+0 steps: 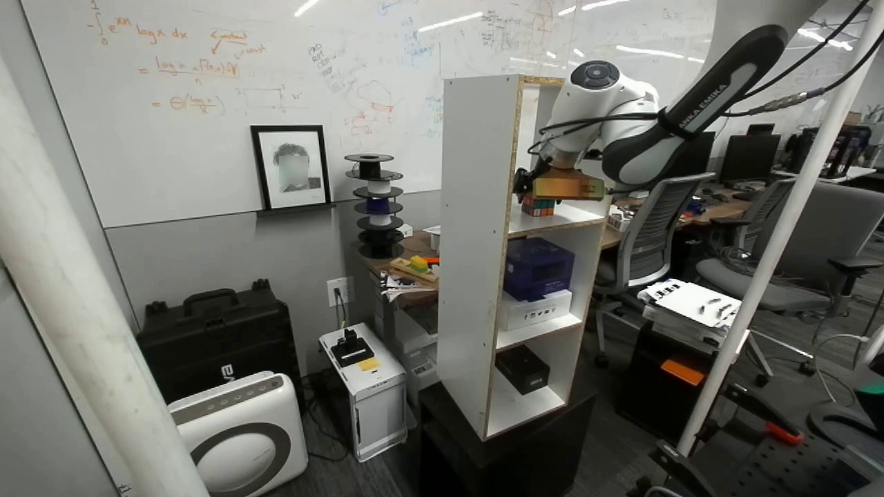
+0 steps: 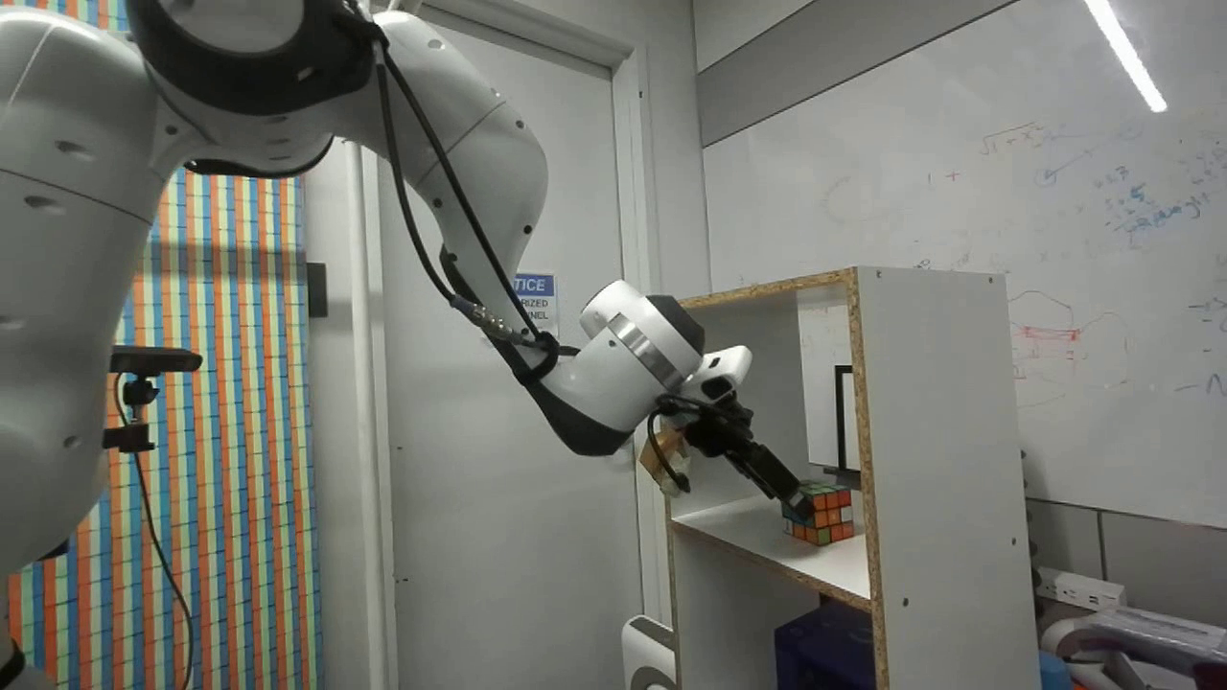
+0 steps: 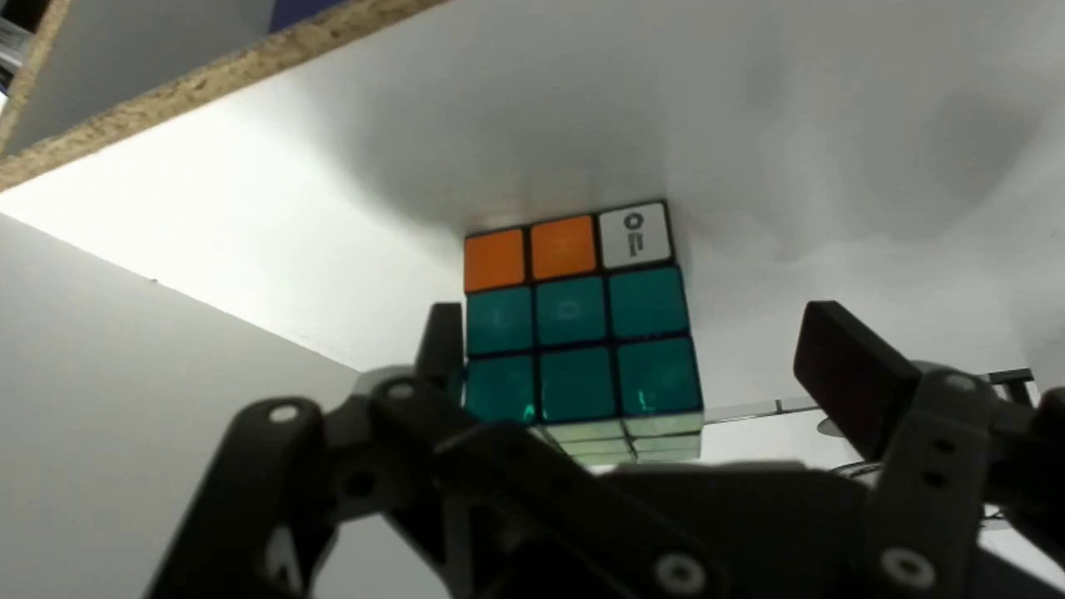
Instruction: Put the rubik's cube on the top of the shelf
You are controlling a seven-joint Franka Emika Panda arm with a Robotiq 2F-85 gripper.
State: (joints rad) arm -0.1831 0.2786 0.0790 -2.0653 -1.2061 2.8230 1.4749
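Observation:
The rubik's cube [image 3: 576,333] shows teal, orange and white squares in the wrist view. In both exterior views the cube [image 1: 539,207] [image 2: 830,522] sits on the floor of the top compartment of the white shelf [image 1: 475,241] [image 2: 944,431]. My gripper [image 3: 636,345] is open with the cube between its fingers. The left finger in the wrist view is right beside the cube's side; I cannot tell if it touches. The right finger stands apart, with a wide gap. In an exterior view a dark fingertip of the gripper [image 2: 798,505] overlaps the cube.
Shelf side walls and a top edge frame the compartment around the gripper. Below are a dark blue-purple box [image 1: 539,269] on a white box [image 1: 537,310], and a black box [image 1: 523,368]. A stack of spools [image 1: 378,207] and an office chair [image 1: 652,235] stand near the shelf.

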